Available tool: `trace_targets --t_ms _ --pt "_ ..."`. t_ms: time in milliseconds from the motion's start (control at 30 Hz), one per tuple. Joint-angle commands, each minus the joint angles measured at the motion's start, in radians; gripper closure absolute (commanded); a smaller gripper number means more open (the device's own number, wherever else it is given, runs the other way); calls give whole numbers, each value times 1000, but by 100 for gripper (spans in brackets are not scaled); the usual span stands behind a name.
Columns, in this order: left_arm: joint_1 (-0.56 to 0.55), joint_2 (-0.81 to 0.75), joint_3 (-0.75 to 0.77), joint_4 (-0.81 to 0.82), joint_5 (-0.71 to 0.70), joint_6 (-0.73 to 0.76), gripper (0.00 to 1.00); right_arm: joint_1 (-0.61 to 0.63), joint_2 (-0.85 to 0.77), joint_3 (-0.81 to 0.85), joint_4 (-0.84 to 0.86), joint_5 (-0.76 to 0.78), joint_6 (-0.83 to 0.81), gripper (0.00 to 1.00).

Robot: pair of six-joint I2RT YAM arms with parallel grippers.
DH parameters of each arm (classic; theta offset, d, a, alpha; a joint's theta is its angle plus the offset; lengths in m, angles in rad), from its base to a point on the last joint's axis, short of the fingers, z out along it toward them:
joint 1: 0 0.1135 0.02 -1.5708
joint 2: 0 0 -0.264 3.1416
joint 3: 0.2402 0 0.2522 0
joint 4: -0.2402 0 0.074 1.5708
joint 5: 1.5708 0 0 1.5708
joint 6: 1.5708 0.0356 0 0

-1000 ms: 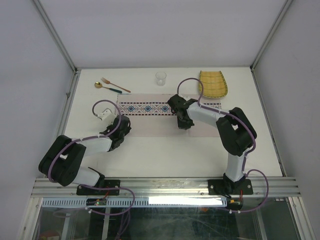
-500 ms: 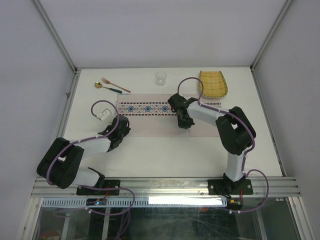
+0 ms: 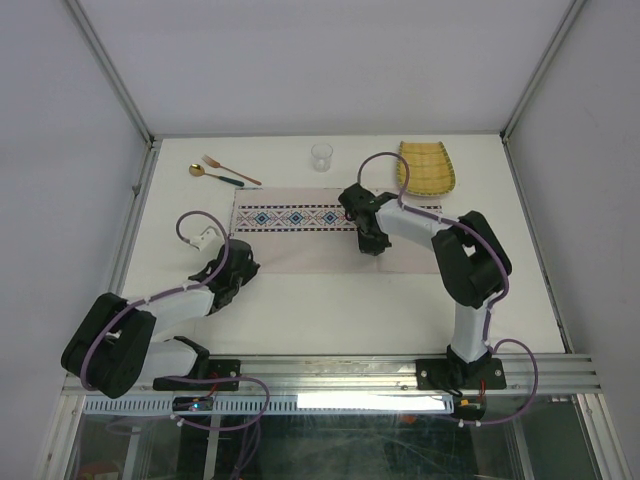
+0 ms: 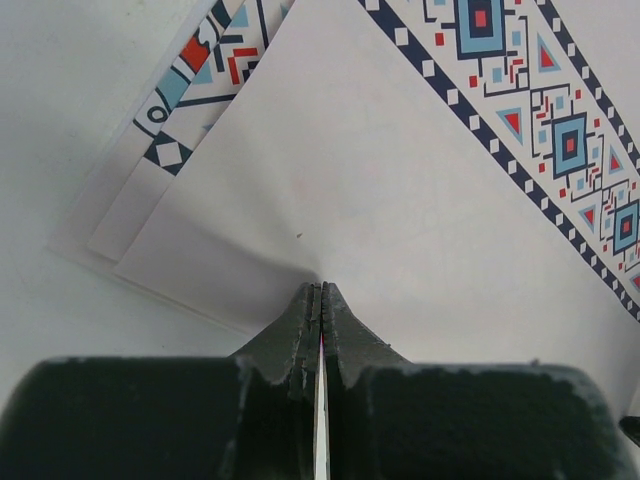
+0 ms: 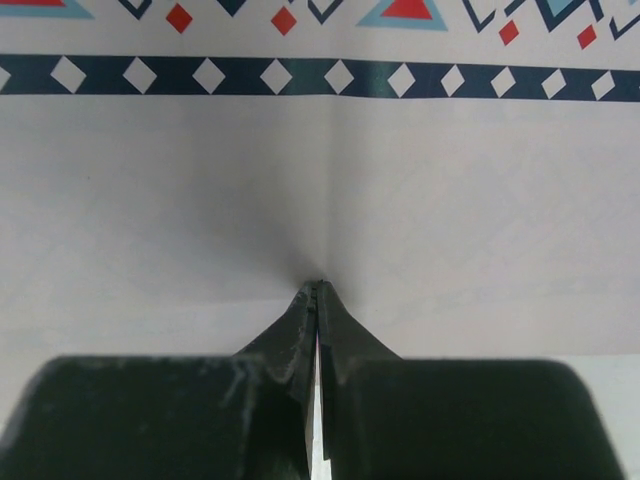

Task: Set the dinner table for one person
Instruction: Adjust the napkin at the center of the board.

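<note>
Pulled left gripper [image 4: 320,290] back toward near rail, clamped on placemat [image 3: 310,245] corner. Right gripper [image 5: 318,287] likewise pinching mat's near edge. Probably tugging mat nearer across dinner table [image 3: 340,310]. Beyond, unplaced: spoon [image 3: 215,175], fork [image 3: 225,166], cup [image 3: 321,157], yellow dish [image 3: 428,167].

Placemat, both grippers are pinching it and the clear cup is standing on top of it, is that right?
Not quite. The clear cup stands on the bare dinner table, beyond the far edge of the placemat and apart from it, as the top external view shows. The rest holds: the left gripper and the right gripper are both shut on the placemat.
</note>
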State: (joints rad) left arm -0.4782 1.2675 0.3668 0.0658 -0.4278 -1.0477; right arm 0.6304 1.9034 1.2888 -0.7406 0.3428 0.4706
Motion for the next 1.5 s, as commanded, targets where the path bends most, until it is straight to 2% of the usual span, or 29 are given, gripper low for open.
trace_targets --t_ms 0,600,900,1100,1300,1467 --pt "-8 -18 -40 -119 23 -1 100 -33 52 5 7 53 -31 100" --pt "-17 -78 -70 -169 -14 -33 100 -48 110 73 5 8 -56 100" --pt "-51 -181 114 -242 -71 76 100 -45 -65 123 -62 9 -44 100" --pt "-51 -97 276 -231 -91 177 100 -46 -180 152 -80 55 -58 100" --pt "-51 27 320 -86 -46 207 99 -61 -150 161 -140 136 -72 100" --pt "-50 150 351 25 -16 244 100 -129 -138 149 -124 153 -64 100"
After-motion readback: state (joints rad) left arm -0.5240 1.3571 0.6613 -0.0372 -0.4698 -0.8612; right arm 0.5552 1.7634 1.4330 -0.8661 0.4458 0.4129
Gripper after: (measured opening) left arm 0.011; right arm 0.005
